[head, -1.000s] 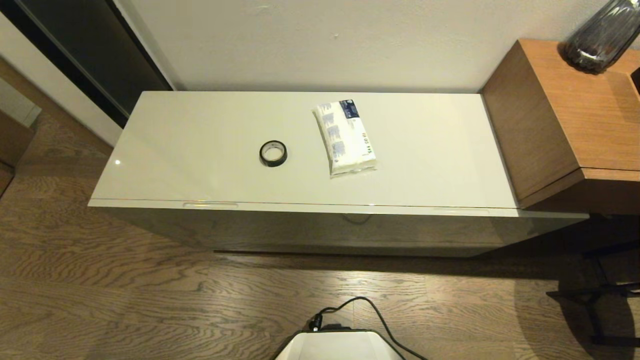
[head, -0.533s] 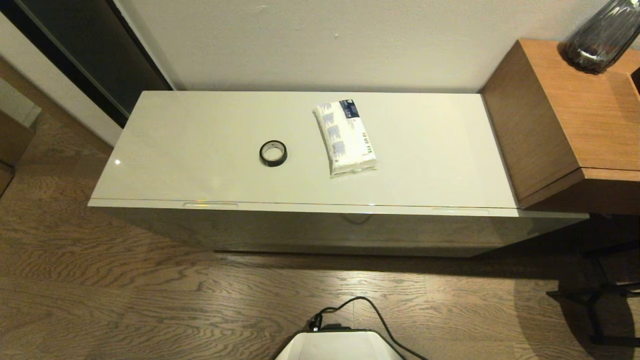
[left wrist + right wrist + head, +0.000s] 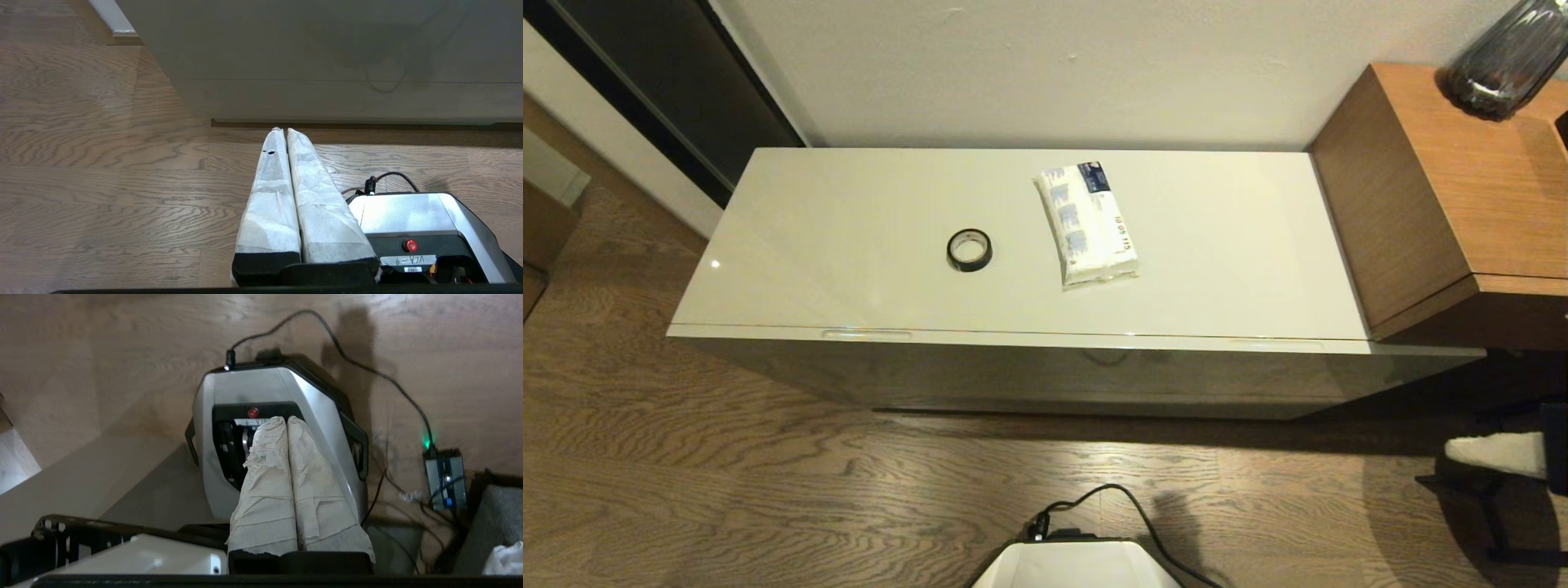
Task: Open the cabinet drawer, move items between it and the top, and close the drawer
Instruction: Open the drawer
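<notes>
The cabinet drawer [image 3: 1045, 371] is shut, its glossy front flush under the front edge of the top [image 3: 849, 245], with the slim handle slot [image 3: 866, 334] showing near the front left corner. On the top, the black tape roll [image 3: 969, 250] lies flat about midway along, nearer the front edge than the wall, with bare surface all the way to the left edge. The white tissue pack [image 3: 1086, 223] lies just to its right, apart from it and set at a slight angle, one end toward the wall and the other toward the front edge. From the pack to the right edge, where the brown wooden side table [image 3: 1445, 196] butts up against the cabinet, the top is bare again. The wooden floor [image 3: 768, 490] in front of the cabinet lies open, save for the robot's base [image 3: 1078, 565] and its black cable [image 3: 1131, 502]. The left gripper [image 3: 282, 131] is held high before the cabinet front, its wrapped fingers pressed together on nothing. The right gripper [image 3: 286, 419] points down over the base, its fingers likewise closed and empty. Compared with a second ago, a white wrapped fingertip has come into the head view at the right edge, and a new shadow lies on the floor beside the cable; the roll and pack have not shifted.
</notes>
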You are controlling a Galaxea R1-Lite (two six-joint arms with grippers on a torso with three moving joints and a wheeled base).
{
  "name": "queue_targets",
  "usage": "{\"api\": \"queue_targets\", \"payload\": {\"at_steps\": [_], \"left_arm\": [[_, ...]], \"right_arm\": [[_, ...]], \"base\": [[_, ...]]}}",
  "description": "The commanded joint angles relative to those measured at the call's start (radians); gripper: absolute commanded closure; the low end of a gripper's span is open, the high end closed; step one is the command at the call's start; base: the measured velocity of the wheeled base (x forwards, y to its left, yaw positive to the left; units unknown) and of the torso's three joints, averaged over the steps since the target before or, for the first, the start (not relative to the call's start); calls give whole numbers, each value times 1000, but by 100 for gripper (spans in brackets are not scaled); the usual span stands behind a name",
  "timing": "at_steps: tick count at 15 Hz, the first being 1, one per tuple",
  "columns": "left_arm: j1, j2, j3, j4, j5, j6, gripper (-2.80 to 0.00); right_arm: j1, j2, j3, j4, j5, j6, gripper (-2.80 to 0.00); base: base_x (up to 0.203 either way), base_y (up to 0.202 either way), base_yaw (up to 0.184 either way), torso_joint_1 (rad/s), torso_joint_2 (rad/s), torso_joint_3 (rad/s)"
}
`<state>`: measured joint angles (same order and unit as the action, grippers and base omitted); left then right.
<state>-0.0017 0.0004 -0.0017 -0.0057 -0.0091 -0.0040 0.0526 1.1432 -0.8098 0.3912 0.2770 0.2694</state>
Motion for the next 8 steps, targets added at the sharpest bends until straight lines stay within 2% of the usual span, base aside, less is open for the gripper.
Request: {"api": "queue_targets", "payload": {"at_steps": [1, 5, 8], "left_arm": [[0, 1, 0, 0, 0, -1, 0], [0, 1, 0, 0, 0, -1, 0], [0, 1, 0, 0, 0, -1, 0]], "right_arm": [[21, 242, -90, -12, -12, 4, 0], [82, 432, -270, -8, -151, 25, 0], [142, 541, -377, -41, -224, 174, 0]], "base": [[0, 0, 0, 0, 0, 0], [0, 0, 0, 0, 0, 0], [0, 0, 0, 0, 0, 0]]}}
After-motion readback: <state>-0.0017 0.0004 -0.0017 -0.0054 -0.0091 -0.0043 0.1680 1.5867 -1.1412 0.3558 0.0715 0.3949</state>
